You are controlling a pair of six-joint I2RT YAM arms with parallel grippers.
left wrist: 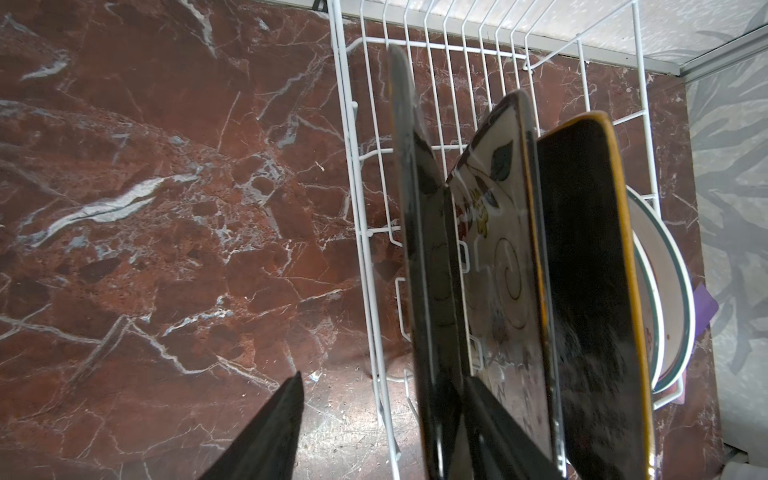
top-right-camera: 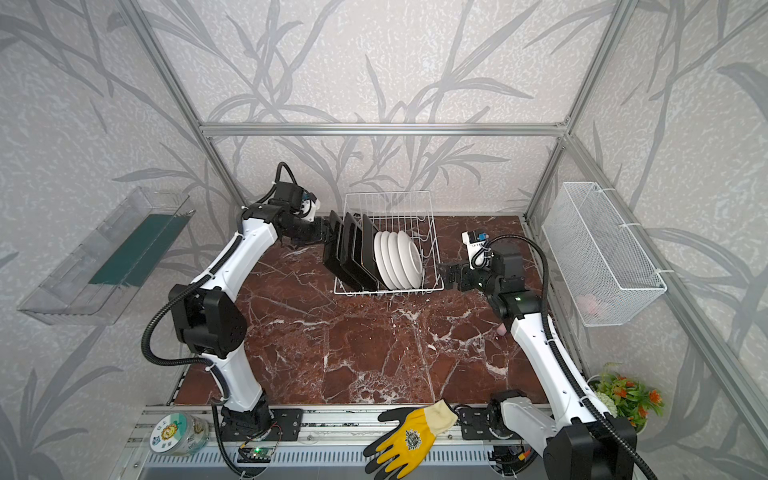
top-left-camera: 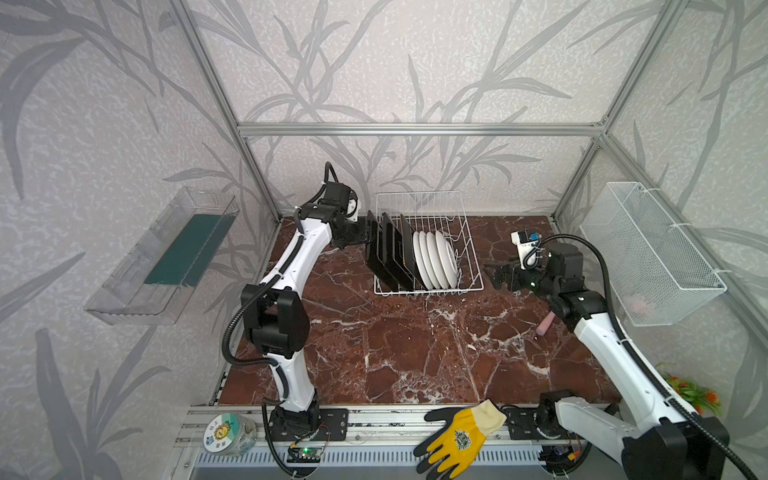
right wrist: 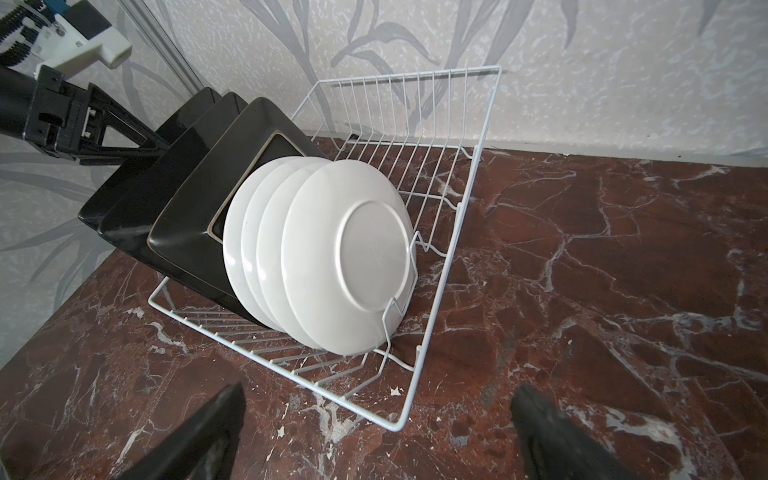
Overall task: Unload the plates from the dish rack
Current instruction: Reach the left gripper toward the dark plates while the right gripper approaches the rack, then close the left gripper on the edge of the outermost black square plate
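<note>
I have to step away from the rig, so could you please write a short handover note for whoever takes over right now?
Left end effector: open, its fingers either side of the outermost square plate, not yet clamped.
Right end effector: open, empty, on the round-plate side of the rack.
Plates: three square plates and four round plates, all standing in the rack.
Done: nothing unloaded; no plate lies on the table.
Left: clamp and lift out the outermost plate, then all the others.
</note>
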